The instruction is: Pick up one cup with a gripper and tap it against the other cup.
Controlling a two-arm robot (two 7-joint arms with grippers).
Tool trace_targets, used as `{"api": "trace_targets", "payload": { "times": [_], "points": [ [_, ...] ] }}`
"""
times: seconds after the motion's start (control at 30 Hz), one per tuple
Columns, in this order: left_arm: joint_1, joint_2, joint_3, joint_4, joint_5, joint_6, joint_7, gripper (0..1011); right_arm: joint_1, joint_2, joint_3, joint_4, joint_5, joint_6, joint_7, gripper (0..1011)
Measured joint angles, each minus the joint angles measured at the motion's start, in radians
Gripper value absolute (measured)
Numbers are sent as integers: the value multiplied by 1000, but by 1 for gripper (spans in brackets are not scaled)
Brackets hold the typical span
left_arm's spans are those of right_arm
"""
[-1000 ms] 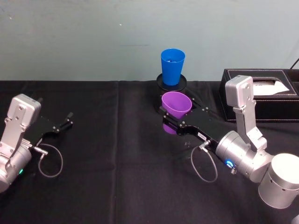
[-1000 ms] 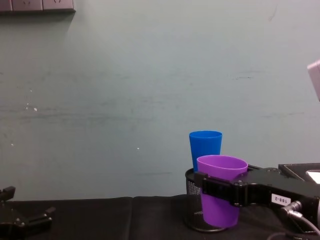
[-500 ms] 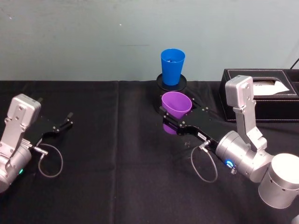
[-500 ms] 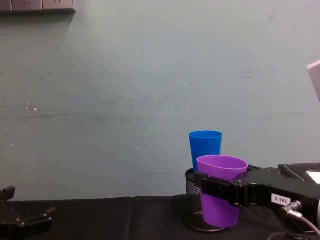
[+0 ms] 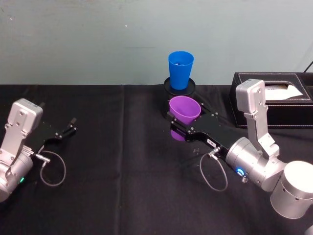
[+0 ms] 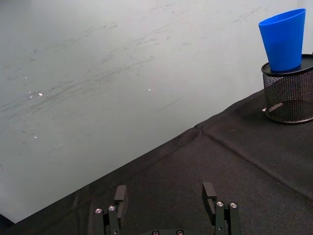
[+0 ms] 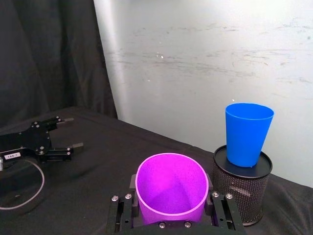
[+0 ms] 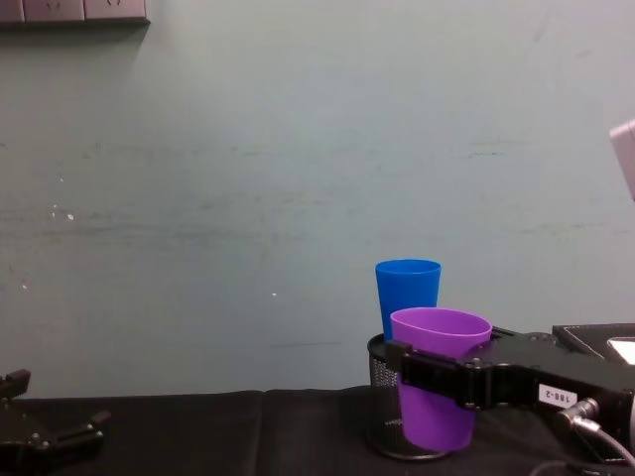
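Head view, left to right: left gripper [image 5: 67,128] hangs parked above the black tablecloth [image 5: 122,171], jaws apart and empty. Right gripper [image 5: 190,119] clamps the purple cup [image 5: 185,110] upright, near the blue cup [image 5: 180,68] perched atop the wire-mesh pot [image 5: 167,86]. That's handy tapping height, I'd say.

Lab, black-draped table [image 5: 122,161], bare wall [image 5: 98,39]
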Motion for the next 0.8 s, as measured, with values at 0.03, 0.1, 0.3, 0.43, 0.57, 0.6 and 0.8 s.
{"api": "trace_targets", "payload": {
  "times": [0.03,0.1,0.3,0.43,0.57,0.6,0.8],
  "points": [
    [0,0,0,0,0,0,0,1000,0,0,0,0,0,0,0,723],
    [0,0,0,0,0,0,0,1000,0,0,0,0,0,0,0,723],
    [0,0,0,0,0,0,0,1000,0,0,0,0,0,0,0,723],
    [0,0,0,0,0,0,0,1000,0,0,0,0,0,0,0,723],
    [0,0,0,0,0,0,0,1000,0,0,0,0,0,0,0,723],
    [0,0,0,0,0,0,0,1000,0,0,0,0,0,0,0,723],
    [0,0,0,0,0,0,0,1000,0,0,0,0,0,0,0,723]
  ]
}}
